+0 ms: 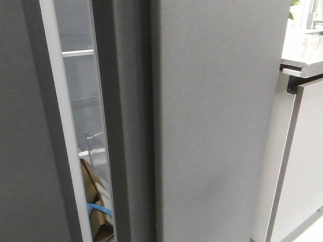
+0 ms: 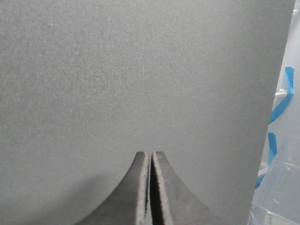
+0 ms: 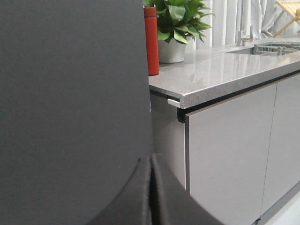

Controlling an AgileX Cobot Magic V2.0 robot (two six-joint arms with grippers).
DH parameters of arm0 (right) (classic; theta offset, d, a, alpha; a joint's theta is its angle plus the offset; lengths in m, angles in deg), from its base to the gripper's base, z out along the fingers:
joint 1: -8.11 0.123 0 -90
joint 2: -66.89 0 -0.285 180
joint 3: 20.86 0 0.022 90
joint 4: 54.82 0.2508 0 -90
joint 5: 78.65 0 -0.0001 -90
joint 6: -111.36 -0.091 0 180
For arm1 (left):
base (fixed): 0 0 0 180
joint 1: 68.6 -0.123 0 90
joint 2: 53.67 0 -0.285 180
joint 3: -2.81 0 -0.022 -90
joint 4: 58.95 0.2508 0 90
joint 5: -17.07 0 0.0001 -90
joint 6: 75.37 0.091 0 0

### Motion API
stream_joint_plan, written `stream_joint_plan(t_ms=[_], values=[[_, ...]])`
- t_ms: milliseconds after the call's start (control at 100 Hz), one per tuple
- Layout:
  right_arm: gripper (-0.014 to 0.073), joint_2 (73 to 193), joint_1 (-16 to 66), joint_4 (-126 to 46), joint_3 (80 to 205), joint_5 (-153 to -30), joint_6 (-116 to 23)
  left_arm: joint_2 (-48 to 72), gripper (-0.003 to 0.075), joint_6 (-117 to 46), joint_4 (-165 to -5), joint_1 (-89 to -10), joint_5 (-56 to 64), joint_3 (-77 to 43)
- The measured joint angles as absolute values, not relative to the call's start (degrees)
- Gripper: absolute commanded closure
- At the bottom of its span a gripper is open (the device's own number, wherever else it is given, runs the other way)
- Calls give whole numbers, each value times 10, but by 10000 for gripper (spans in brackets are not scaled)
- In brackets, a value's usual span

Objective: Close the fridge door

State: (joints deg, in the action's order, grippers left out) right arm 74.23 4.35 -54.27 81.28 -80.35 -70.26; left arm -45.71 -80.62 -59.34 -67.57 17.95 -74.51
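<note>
The fridge door (image 1: 217,126), a matte dark-grey panel, fills the middle of the front view. Its thick darker side edge (image 1: 128,126) is on the left, and it stands slightly ajar. A narrow gap (image 1: 83,101) beside that edge shows shelves inside. The door also fills the left half of the right wrist view (image 3: 70,93). My right gripper (image 3: 151,157) is shut and empty, its tips close to the door near the cabinet-side edge. My left gripper (image 2: 151,153) is shut and empty, facing a flat grey panel (image 2: 131,75). I cannot tell which panel that is. Neither gripper shows in the front view.
The twin grey panel (image 1: 25,151) with its pale strip (image 1: 60,101) stands left of the gap. A brown box with blue tape (image 1: 96,206) sits inside. Pale cabinet fronts (image 3: 229,154) and a countertop (image 3: 225,70) stand to the right, bearing a red bottle (image 3: 151,40) and a plant (image 3: 178,18).
</note>
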Motion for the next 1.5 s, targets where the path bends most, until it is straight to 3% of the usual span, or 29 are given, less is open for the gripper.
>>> stream_joint_plan(t_ms=[190,510,850,1100,1500], values=[[670,776,43,-543,852,-825,-704,-457,741,-806,-593,-676,179,-745],[670,943,54,-543,1099,-878,-704,-457,741,-806,-593,-676,179,-745],[670,1079,222,-543,1390,-1028,-704,-457,741,-806,-593,-676,179,-745],[670,1181,347,-541,1530,-1056,-704,-457,741,-806,-593,-676,179,-745],[670,1353,376,-539,1617,-1024,-703,-457,741,-806,-593,-676,179,-745]])
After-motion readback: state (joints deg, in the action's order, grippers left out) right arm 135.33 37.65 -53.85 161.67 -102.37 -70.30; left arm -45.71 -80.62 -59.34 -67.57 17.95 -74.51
